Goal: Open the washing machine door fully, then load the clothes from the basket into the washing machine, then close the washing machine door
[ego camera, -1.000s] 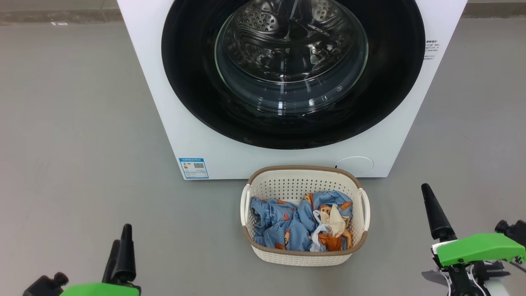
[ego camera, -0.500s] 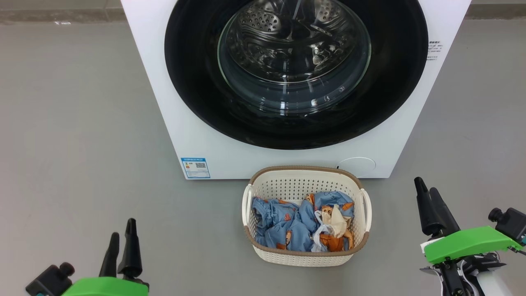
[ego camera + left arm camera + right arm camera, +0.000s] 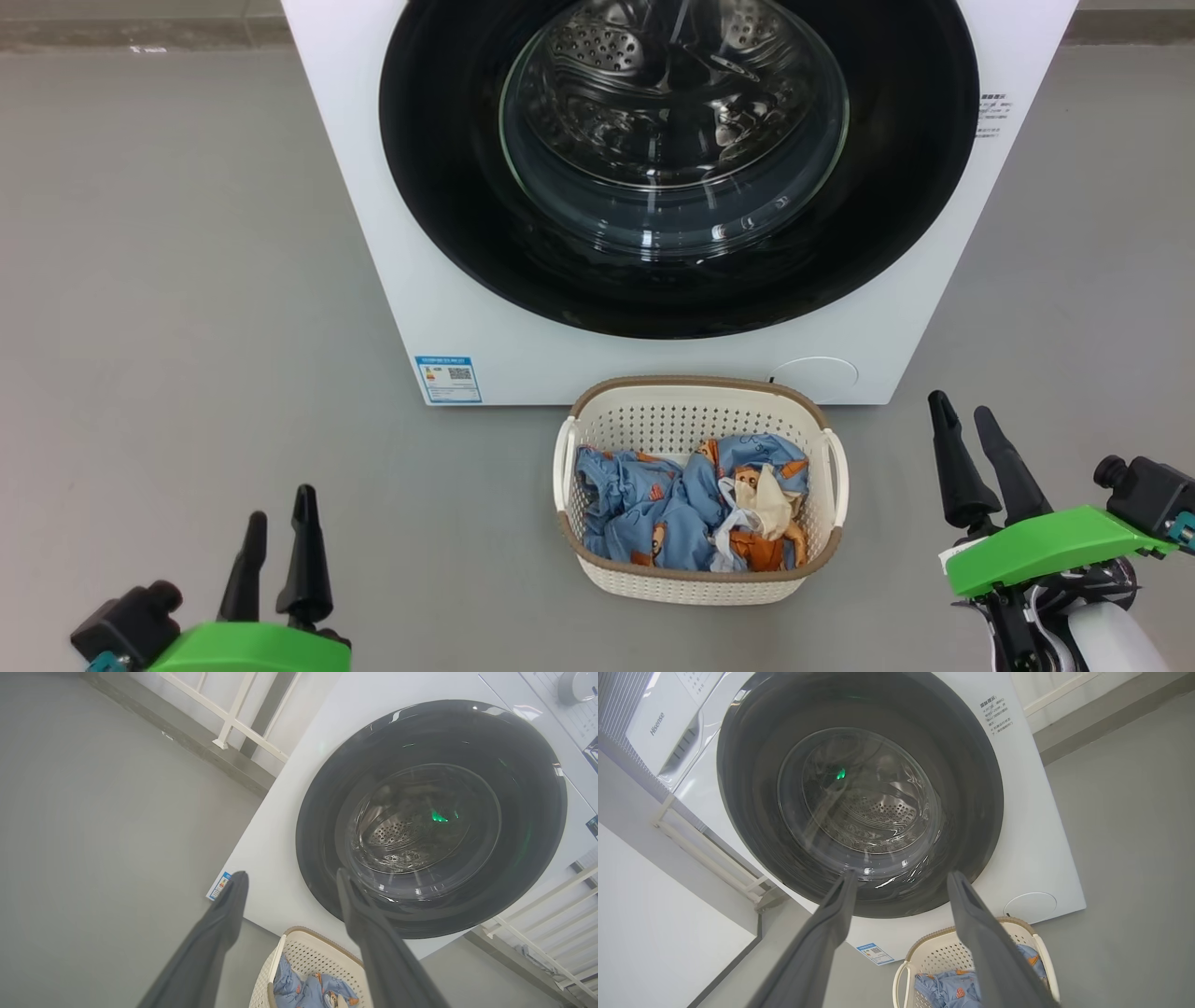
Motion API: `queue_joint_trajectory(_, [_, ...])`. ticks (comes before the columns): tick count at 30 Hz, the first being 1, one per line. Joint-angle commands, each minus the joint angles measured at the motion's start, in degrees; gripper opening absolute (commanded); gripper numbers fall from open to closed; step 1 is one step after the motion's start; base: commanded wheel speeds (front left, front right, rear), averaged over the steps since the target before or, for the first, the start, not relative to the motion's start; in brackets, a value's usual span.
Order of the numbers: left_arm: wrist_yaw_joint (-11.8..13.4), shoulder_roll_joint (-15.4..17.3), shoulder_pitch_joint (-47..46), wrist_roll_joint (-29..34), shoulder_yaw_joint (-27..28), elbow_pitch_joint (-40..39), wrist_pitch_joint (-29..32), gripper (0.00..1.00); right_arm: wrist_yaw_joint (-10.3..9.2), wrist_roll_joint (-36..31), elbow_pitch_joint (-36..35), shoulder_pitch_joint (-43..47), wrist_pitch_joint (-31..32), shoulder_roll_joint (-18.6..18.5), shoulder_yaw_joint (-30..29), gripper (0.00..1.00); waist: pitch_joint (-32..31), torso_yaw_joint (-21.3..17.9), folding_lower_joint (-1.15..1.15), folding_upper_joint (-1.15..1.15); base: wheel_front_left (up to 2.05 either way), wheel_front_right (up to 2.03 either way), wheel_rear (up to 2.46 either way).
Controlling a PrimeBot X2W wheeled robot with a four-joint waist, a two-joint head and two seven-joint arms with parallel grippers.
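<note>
The white washing machine (image 3: 467, 317) stands ahead with its round black-ringed door (image 3: 448, 187) shut flat against the front; the steel drum shows through the glass bowl (image 3: 672, 121). The cream basket (image 3: 698, 392) sits on the floor just below the door, holding blue and orange clothes (image 3: 653, 513). My left gripper (image 3: 277, 523) is open at the lower left, well left of the basket. My right gripper (image 3: 960, 406) is open at the lower right, right of the basket. Each wrist view shows the door (image 3: 327, 826) (image 3: 747, 826) beyond empty fingers (image 3: 229, 914) (image 3: 836, 914).
Grey floor (image 3: 187, 280) spreads on both sides of the machine. A blue label sticker (image 3: 448, 378) and a round cap (image 3: 817, 378) mark the machine's lower front. White railings (image 3: 233, 718) and a second white appliance (image 3: 668, 723) stand beside it.
Both grippers have risen a little in the head view, and the right gripper's two fingers now show apart. The whole picture has shifted slightly right, so the camera moved.
</note>
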Motion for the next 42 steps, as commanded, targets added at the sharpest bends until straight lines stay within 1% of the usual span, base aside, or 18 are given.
queue_joint_trajectory(1, [0.1, 0.7, -3.2, 2.2, 1.0, -1.0, -0.9, 1.0, 0.21, -2.0, -1.4, -2.8, -0.9, -1.1, 1.0, 1.0, 0.0, 0.1, 0.0, 0.0, 0.0, 0.0, 0.0])
queue_joint_trajectory(27, [-0.1, 0.9, -5.2, 19.3, 0.5, 0.9, -5.4, 1.0, 0.26, -16.4, -0.6, -4.8, -5.3, -2.6, 4.9, 1.0, -0.2, 0.8, 0.0, 0.0, 0.0, 0.0, 0.0])
queue_joint_trajectory(40, [-0.4, 1.0, -6.2, 26.8, -0.1, 1.4, -7.4, 1.0, 0.27, -22.8, 0.0, -5.8, -7.4, -3.6, 6.7, 1.0, -0.3, 1.0, 0.0, 0.0, 0.0, 0.0, 0.0])
queue_joint_trajectory(42, [-0.4, 1.0, -6.3, 27.2, -0.1, 1.4, -7.6, 1.0, 0.28, -23.1, 0.1, -5.9, -7.5, -3.7, 6.9, 1.0, -0.4, 1.0, 0.0, 0.0, 0.0, 0.0, 0.0])
